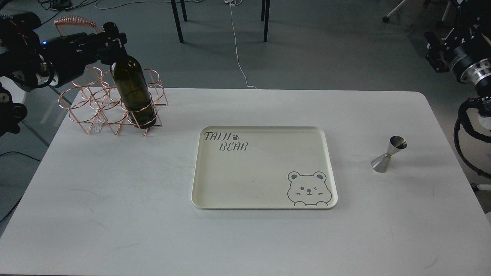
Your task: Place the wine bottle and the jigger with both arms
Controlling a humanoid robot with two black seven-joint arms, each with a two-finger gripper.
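Clamped on the neck of the wine bottle (132, 90), the left gripper (111, 41) reaches in from the left edge, far-left of the cream tray (324, 153). Nearest, the tray lies mid-table with a bear drawing and "TAIJI BEAR" lettering on it. Right of the tray, apart from it, the jigger (388, 154) stands on the white table (115, 214). Beyond the tray's far-left corner, the bottle stands upright in a ring of the copper wire rack (96, 111). Parts of the right arm (466, 57) show, far right of the tray; its pincer is in view
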